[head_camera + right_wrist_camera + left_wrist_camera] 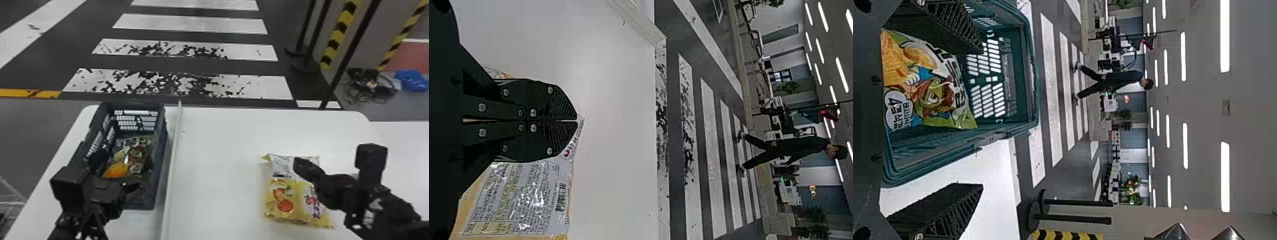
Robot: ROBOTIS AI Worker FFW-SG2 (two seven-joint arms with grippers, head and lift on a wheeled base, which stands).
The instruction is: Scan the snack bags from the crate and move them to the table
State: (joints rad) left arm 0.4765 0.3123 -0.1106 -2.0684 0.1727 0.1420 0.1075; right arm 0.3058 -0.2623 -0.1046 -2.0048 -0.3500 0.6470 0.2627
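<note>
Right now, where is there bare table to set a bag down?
The table is bare between the pale strip and the snack packaging, and beyond that packaging. It's crowded at the packaging, beneath the right gripper, and at the crate, by the left gripper.

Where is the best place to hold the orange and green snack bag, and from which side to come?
Probably grip the snack bag across its middle, coming down from above into the open crate. The bag's broad printed face is turned toward that opening, and walls stand around it, so a side approach looks blocked.
</note>
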